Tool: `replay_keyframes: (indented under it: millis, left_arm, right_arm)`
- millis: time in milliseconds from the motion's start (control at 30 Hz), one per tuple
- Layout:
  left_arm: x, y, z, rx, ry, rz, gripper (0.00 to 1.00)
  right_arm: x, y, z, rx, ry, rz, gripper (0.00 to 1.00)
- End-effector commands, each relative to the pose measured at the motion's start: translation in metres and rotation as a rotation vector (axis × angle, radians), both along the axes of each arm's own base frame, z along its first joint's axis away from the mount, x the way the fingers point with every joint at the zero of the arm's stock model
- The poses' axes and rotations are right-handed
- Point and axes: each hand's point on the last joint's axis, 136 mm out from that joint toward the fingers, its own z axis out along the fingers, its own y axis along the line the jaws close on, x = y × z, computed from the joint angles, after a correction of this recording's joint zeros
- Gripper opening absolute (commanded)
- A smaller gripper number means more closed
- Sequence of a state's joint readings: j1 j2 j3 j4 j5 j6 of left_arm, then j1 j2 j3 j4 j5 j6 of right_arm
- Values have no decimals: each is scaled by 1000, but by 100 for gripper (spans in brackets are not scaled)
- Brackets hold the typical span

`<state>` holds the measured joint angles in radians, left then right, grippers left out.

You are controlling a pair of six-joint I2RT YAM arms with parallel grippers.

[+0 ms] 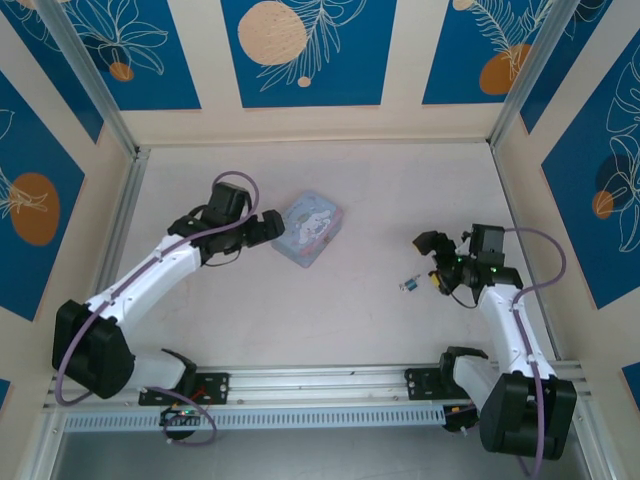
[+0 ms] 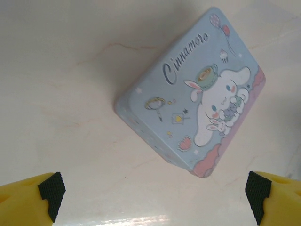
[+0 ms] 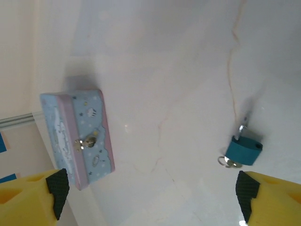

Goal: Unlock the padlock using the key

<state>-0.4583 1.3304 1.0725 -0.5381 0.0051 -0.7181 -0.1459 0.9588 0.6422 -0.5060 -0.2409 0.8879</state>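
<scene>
While left pincer [image 2: 154, 193] and right pincer [image 3: 150, 190] gape wide, elbows [image 1: 90, 345] bent, key [image 3: 229, 163] seemingly in padlock [image 3: 243, 150]

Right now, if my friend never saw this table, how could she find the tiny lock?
Start at the pale table, on its right side, where the right arm's claw hangs open. Just left of that claw lies the padlock. It is tiny and teal with silver metal bits, unlike the big pale blue cartoon tin nearer the left arm.
</scene>
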Motion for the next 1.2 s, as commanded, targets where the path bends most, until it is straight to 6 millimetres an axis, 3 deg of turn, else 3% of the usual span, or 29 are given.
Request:
replay_keyframes:
  millis: [0,267,400,533,733,833,933,1067,1167]
  left_arm:
    - [5,32,21,116,-72,49,99]
    - [27,101,62,493,-424,181,99]
    - [29,132,68,684,-511,220,99]
    - [30,156,39,746,-511,228,99]
    - [36,182,-31,761,-528,303,99]
    - [40,184,-53,735,-563,293,99]
    - [52,177,-55,694,-605,232,100]
    - [65,166,-74,607,-612,127,99]
    - [69,152,-86,564,-634,33,99]
  right_arm:
    - [7,-11,18,-94,-20,10,94]
    - [55,-64,43,-412,-145,-121,100]
    - [74,-82,51,-657,-252,-94,100]
    - [88,-86,45,-803,-316,-34,100]
    - [98,-86,0,-907,-331,25,100]
    - [101,-86,-21,-950,-364,42,99]
    - [106,-81,-26,-959,-418,64,100]
    - [121,-58,-17,-882,-582,116,99]
    - [118,-30,-33,-916,-724,216,99]
